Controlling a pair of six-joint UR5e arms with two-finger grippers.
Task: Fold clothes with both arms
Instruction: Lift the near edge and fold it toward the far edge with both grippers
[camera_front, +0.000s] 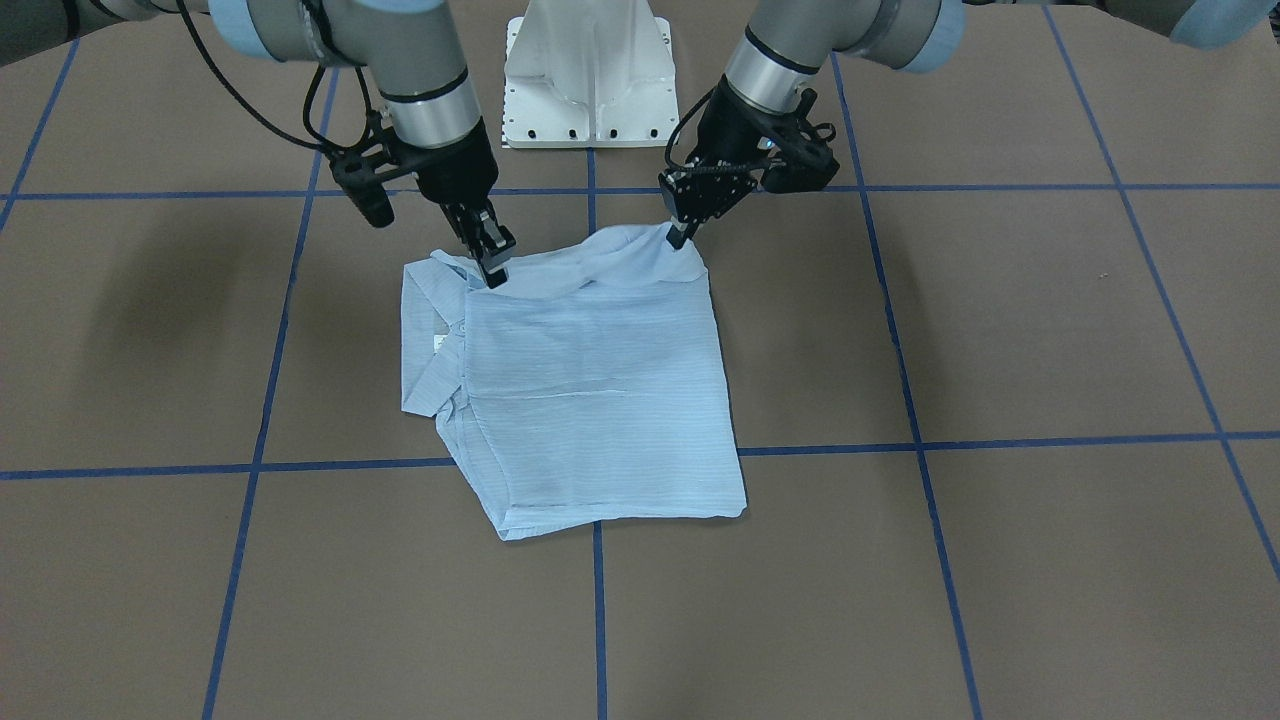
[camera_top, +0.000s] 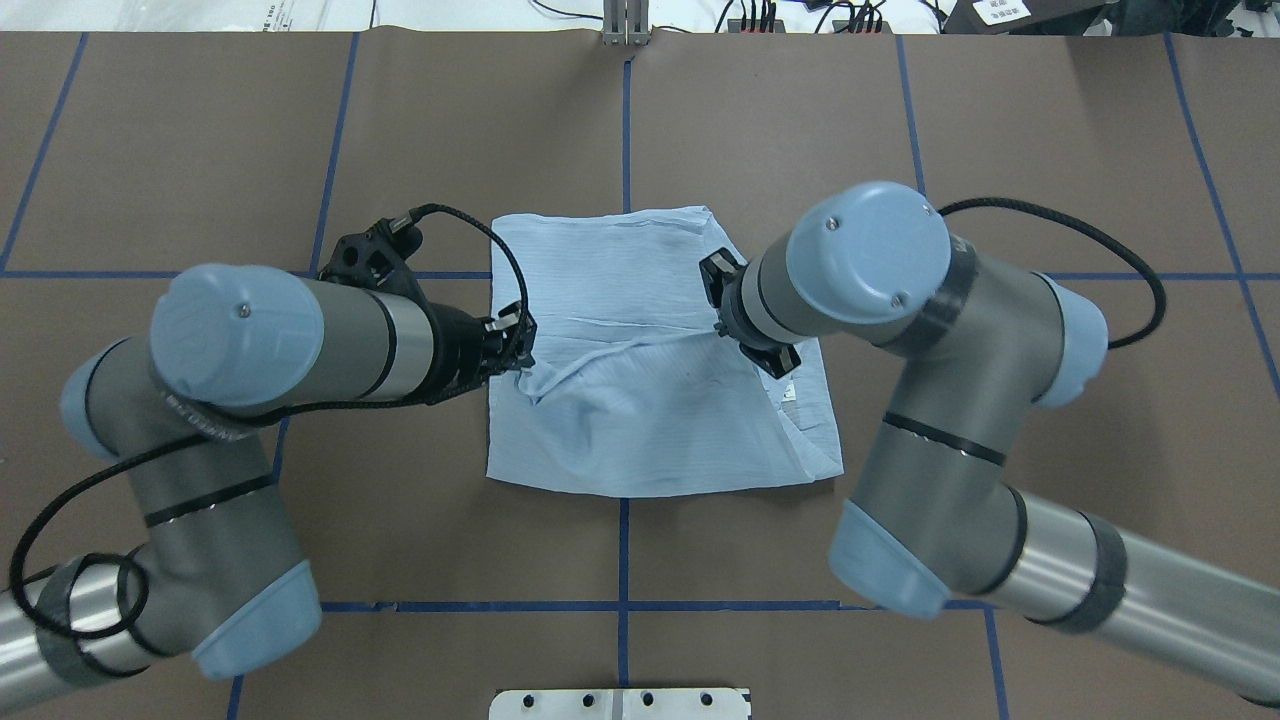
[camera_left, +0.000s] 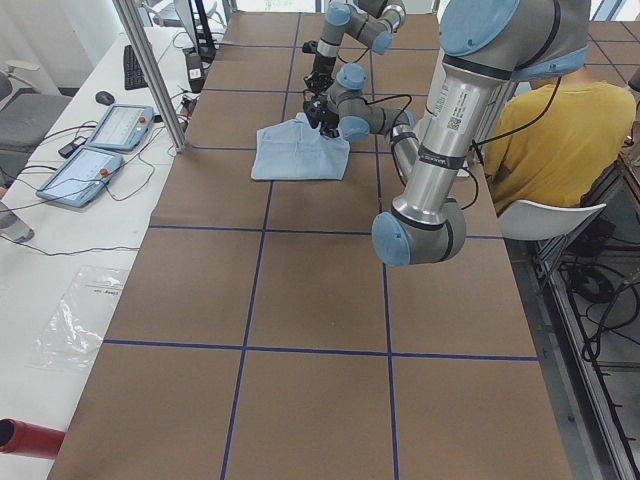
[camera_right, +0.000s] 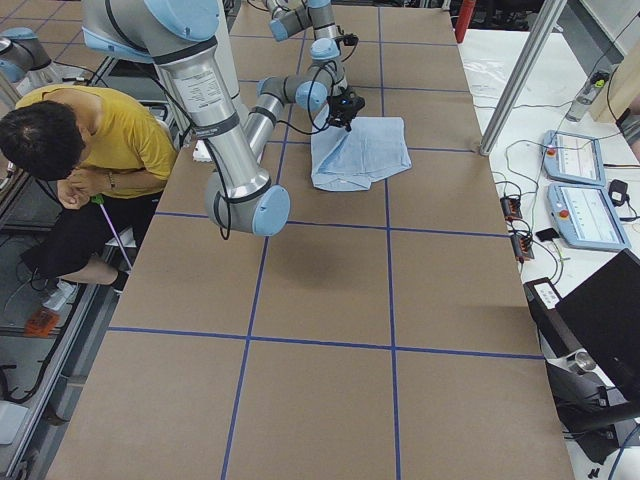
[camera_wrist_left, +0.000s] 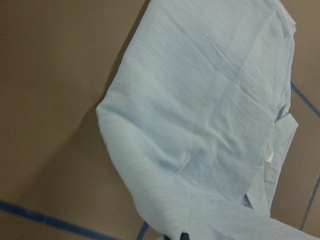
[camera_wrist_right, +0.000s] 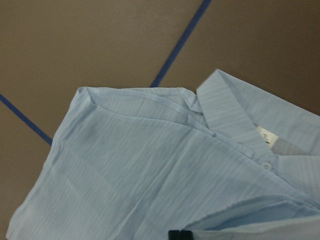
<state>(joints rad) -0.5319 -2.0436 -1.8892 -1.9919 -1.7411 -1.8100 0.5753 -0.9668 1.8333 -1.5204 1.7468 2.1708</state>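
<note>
Shirt (camera_front: 590, 380) of light blue, finely striped cloth lies folded into a rough rectangle near the middle of the brown table (camera_front: 1000, 330), across the crossing of two blue tape lines (camera_front: 597, 620). Its collar (camera_wrist_right: 235, 115), with a small white neck label (camera_wrist_right: 265, 135) and a white button (camera_wrist_right: 267, 165), is on the robot's right side of the bundle.

The left arm (camera_top: 240, 340) comes in from the robot's left, folds back at the elbow and points its wrist steeply down toward the shirt. In the front-facing view that wrist tilts down and inward. The left gripper (camera_front: 683, 238) has its fingers pressed together on the corner of the cloth nearest the robot, and the fabric rises in a small peak to the fingertips.

The right arm (camera_top: 930, 300) bends up from the robot's right, its pale blue joint cap (camera_top: 868, 250) high over the table, and its wrist angles steeply down. The right gripper (camera_front: 494, 272) is likewise narrowed onto the shirt's edge on the robot's side, just beside the collar, with cloth caught between the fingers. Both wrist views show fabric running straight up to a dark fingertip at the bottom of the frame.

Between the two arms stands the white pedestal base (camera_front: 588, 75). In the side views a person in a yellow top (camera_left: 545, 130) sits behind the robot.
</note>
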